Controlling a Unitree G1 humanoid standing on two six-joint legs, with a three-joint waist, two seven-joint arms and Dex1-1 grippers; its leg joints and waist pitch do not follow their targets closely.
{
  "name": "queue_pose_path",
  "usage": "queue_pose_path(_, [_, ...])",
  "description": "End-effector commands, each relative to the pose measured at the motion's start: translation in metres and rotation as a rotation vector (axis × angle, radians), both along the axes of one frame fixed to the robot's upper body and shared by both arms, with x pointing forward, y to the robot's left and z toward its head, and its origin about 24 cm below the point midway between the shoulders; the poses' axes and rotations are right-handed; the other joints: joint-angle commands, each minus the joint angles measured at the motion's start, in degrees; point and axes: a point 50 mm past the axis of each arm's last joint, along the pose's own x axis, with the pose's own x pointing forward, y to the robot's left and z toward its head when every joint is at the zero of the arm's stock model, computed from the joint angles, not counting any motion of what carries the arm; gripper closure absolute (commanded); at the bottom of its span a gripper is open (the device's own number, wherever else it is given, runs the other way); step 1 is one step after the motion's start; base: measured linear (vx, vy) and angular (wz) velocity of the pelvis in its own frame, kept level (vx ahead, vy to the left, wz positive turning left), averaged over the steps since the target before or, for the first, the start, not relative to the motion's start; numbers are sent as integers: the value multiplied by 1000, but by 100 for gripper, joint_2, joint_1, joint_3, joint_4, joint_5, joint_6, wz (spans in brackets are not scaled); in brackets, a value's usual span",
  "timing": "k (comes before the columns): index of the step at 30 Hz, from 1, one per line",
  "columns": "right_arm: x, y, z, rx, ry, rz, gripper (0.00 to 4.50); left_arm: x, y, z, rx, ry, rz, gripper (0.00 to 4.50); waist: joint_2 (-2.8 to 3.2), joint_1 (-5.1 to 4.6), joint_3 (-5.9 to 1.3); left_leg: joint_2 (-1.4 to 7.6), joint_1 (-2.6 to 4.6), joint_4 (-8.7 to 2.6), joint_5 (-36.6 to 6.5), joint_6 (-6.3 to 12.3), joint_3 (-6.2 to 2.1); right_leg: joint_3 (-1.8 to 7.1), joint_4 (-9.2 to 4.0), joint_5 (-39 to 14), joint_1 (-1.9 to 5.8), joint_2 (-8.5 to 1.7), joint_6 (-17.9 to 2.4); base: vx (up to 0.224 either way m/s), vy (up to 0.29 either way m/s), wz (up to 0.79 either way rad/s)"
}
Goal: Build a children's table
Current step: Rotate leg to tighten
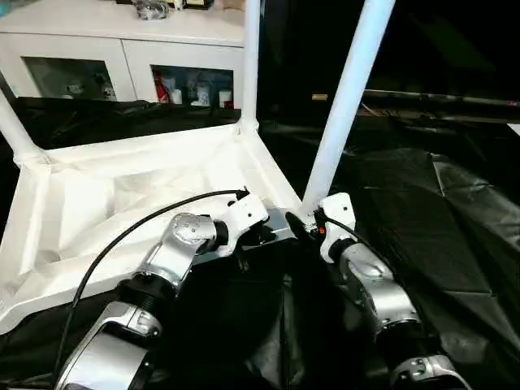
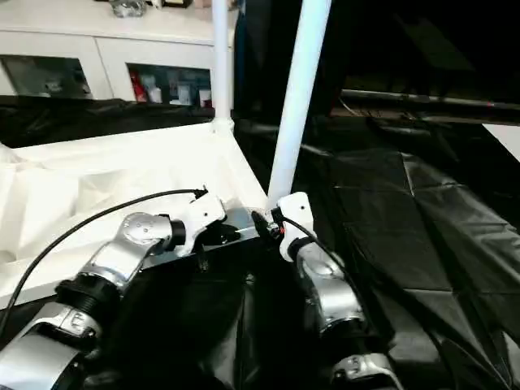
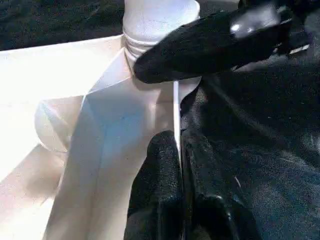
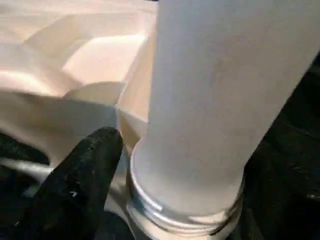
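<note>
Three upright legs [image 1: 349, 97], one tabletop [image 1: 122, 195]

a black sheet [image 1: 422, 227], creased and lightly glossy, covers the surface at the right and runs on behind. a white cabinet [image 1: 122, 49] stands at the back, its glass doors showing small items inside, some red [image 1: 161, 85], too small to tell. a long dark bar [image 1: 439, 99] lies across the back right above the sheet.

A staged indoor work area: white cabinet [image 1: 122, 49] (glass doors), black sheeting [image 1: 439, 219] underfoot.
</note>
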Motion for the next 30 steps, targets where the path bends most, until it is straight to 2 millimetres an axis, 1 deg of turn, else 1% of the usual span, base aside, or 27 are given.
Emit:
queue_pose_path(1, [-12, 12, -9, 2, 52, 169, 77, -25, -2, -32, 26, 155, -104, 450, -6, 20, -65, 157, -25, -433, -2250, 140, -108, 175, -511, -2276, 95, -235, -728, 0, 0, 0])
queue_pose_path(2, [-14, 8, -8, 3, 52, 203, 77, -26, 1, -31, 27, 168, -123, 450, -12, 27, -70, 159, -22, -423, -2174, 187, -87, 181, -505, -2098, 104, -227, -789, 0, 0, 0])
queue_pose_path(3, [-17, 4, -6, 5, 55, 251, 77, -27, 4, -31, 26, 180, -145, 450, 0, 39, -76, 161, -26, -414, -2052, 229, -72, 182, -484, -1851, 116, -214, -872, 0, 0, 0])
queue_pose_path(4, [-20, -1, -4, 8, 56, 303, 77, -28, 8, -31, 31, 197, -166, 450, 25, 46, -89, 165, -25, -403, -1964, 238, -73, 185, -453, -1692, 127, -222, -943, 0, 0, 0])
queue_pose_path(5, [-22, -5, -2, 21, 61, 342, 77, -29, 12, -31, 40, 210, -186, 450, 8, 38, -88, 160, -38, -402, -1912, 278, -61, 182, -447, -1577, 138, -210, -988, 0, 0, 0])
queue_pose_path(6, [-25, -13, 2, 33, 70, 390, 77, -31, 16, -31, 53, 229, -219, 450, 17, 64, -107, 165, -32, -371, -1671, 398, -44, 173, -403, -1177, 166, -206, -1130, 0, 0, 0])
queue_pose_path(7, [-25, -15, 2, 35, 71, 404, 77, -31, 17, -31, 56, 236, -227, 450, 23, 73, -111, 170, -30, -363, -1585, 436, -41, 173, -386, -1057, 177, -209, -1178, 0, 0, 0])
queue_pose_path(8, [-26, -17, 3, 34, 71, 413, 77, -32, 18, -30, 58, 240, -232, 450, 29, 90, -115, 174, -41, -349, -1404, 488, -33, 165, -357, -821, 195, -210, -1270, 0, 0, 0])
queue_pose_path(9, [-25, -20, 3, 25, 70, 419, 77, -31, 17, -30, 59, 242, -235, 450, 34, 89, -112, 178, -45, -349, -1348, 502, -30, 163, -344, -745, 195, -215, -1311, 0, 0, 0])
queue_pose_path(10, [-25, -22, 4, 17, 71, 427, 77, -31, 17, -30, 62, 240, -235, 450, 30, 98, -110, 177, -43, -350, -1295, 498, -29, 153, -341, -752, 203, -218, -1345, 0, 0, 0])
queue_pose_path(11, [-25, -23, 4, 14, 72, 430, 77, -31, 17, -30, 64, 240, -235, 450, 8, 96, -106, 174, -43, -347, -1294, 495, -24, 152, -347, -803, 204, -217, -1347, 0, 0, 0])
queue_pose_path(12, [-25, -25, 4, 4, 72, 440, 77, -30, 18, -30, 70, 240, -242, 450, 33, 106, -98, 184, -18, -362, -1395, 435, -28, 152, -365, -1034, 189, -216, -1326, 0, 0, 0])
queue_pose_path(13, [-24, -28, 4, -16, 77, 451, 77, -30, 18, -29, 74, 239, -247, 450, 21, 110, -94, 188, -12, -365, -1446, 415, -27, 154, -372, -1103, 185, -217, -1317, 0, 0, 0])
queue_pose_path(16, [-22, -31, 6, -25, 80, 458, 77, -30, 18, -29, 69, 241, -250, 450, 24, 135, -82, 187, -1, -382, -1646, 298, -35, 165, -401, -1439, 175, -227, -1212, 0, 0, 0])
queue_pose_path(17, [-21, -31, 7, -19, 78, 456, 77, -30, 19, -29, 67, 243, -251, 450, 44, 136, -79, 190, 1, -390, -1663, 282, -40, 165, -403, -1459, 171, -225, -1202, 0, 0, 0])
queue_pose_path(18, [-20, -31, 8, -12, 74, 450, 77, -30, 19, -29, 67, 246, -252, 450, 27, 131, -87, 186, 0, -383, -1640, 272, -37, 164, -398, -1402, 175, -218, -1199, 0, 0, 0])
queue_pose_path(19, [-19, -31, 9, -4, 73, 449, 77, -31, 20, -29, 67, 249, -252, 450, 40, 132, -86, 185, -3, -383, -1619, 267, -39, 166, -393, -1364, 179, -221, -1206, 0, 0, 0])
queue_pose_path(20, [-19, -30, 10, 0, 72, 450, 77, -31, 20, -29, 66, 251, -253, 450, 31, 133, -93, 185, -5, -378, -1558, 273, -37, 164, -383, -1258, 186, -219, -1226, 0, 0, 0])
queue_pose_path(21, [-18, -30, 10, 1, 71, 451, 77, -31, 20, -29, 67, 253, -253, 450, 36, 138, -98, 184, 0, -369, -1480, 291, -32, 164, -367, -1122, 189, -216, -1262, 0, 0, 0])
queue_pose_path(23, [-18, -29, 10, -1, 71, 452, 101, -31, 21, -30, 69, 254, -253, 450, 36, 145, -107, 182, 3, -356, -1357, 325, -26, 161, -344, -908, 197, -213, -1322, 0, 0, 0])
queue_pose_path(24, [-18, -29, 10, -2, 72, 452, 101, -31, 21, -30, 71, 255, -254, 450, 33, 146, -107, 178, -3, -349, -1304, 351, -22, 159, -335, -815, 205, -211, -1355, 0, 0, 0])
queue_pose_path(25, [-18, -29, 8, -13, 76, 450, 101, -31, 21, -30, 72, 255, -253, 450, 35, 147, -104, 178, -4, -350, -1297, 360, -21, 158, -335, -809, 205, -213, -1368, 0, 0, 0])
queue_pose_path(26, [-18, -30, 7, -21, 80, 448, 114, -30, 21, -30, 73, 255, -252, 450, 26, 150, -106, 176, 0, -345, -1279, 370, -18, 157, -332, -814, 205, -213, -1383, 0, 0, 0])
queue_pose_path(27, [-18, -30, 6, -28, 82, 437, 136, -29, 20, -30, 75, 250, -241, 450, 16, 148, -99, 174, -8, -348, -1299, 366, -19, 155, -344, -912, 209, -216, -1360, 0, 0, 0])
queue_pose_path(28, [-18, -30, 5, -31, 84, 431, 136, -28, 20, -30, 75, 249, -238, 450, 20, 152, -94, 174, -2, -350, -1324, 363, -17, 155, -349, -977, 203, -216, -1344, 0, 0, 0])
queue_pose_path(30, [-18, -30, 2, -36, 90, 411, 151, -27, 18, -30, 76, 243, -228, 450, 25, 149, -90, 177, 2, -360, -1421, 314, -24, 159, -368, -1170, 200, -221, -1294, 0, 0, 0])
